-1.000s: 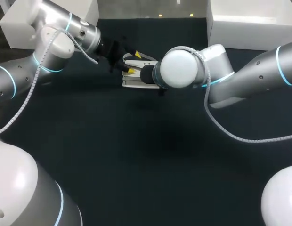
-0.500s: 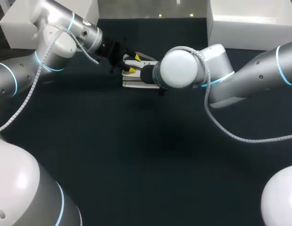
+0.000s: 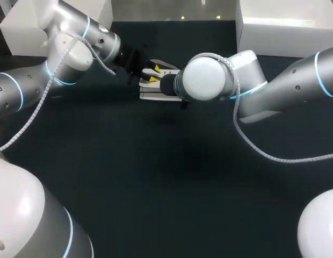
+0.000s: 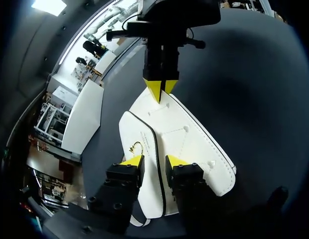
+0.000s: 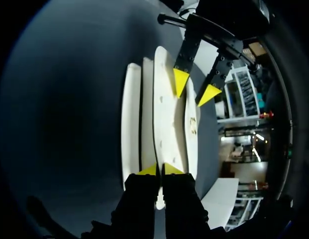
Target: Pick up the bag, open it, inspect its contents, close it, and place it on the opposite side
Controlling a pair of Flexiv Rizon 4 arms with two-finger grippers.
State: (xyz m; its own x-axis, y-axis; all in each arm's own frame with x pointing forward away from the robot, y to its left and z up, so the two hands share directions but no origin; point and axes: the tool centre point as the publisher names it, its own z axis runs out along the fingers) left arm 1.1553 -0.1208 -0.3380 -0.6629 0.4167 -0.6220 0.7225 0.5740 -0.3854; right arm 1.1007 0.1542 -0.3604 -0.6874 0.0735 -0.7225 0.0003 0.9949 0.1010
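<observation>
A white bag (image 3: 150, 95) with black trim lies on its side at the back middle of the dark table. Seen from the left wrist, the bag (image 4: 189, 144) has its black-edged flap running between the fingers of my left gripper (image 4: 154, 163), which stand a little apart on either side of it, open. At the bag's far end my right gripper (image 4: 161, 87) is shut on the rim. In the right wrist view, the right gripper (image 5: 159, 170) pinches the bag (image 5: 164, 114), with the left gripper (image 5: 193, 88) ahead, astride the flap. My right wrist (image 3: 207, 78) hides its gripper in the head view.
A white box (image 3: 287, 29) stands at the back right and another (image 3: 27, 24) at the back left. The dark table top (image 3: 172, 177) stretches open in front of the bag.
My left gripper's fingers have drawn closer together around the bag's flap, and the left arm has shifted slightly toward the bag. The right arm has kept still.
</observation>
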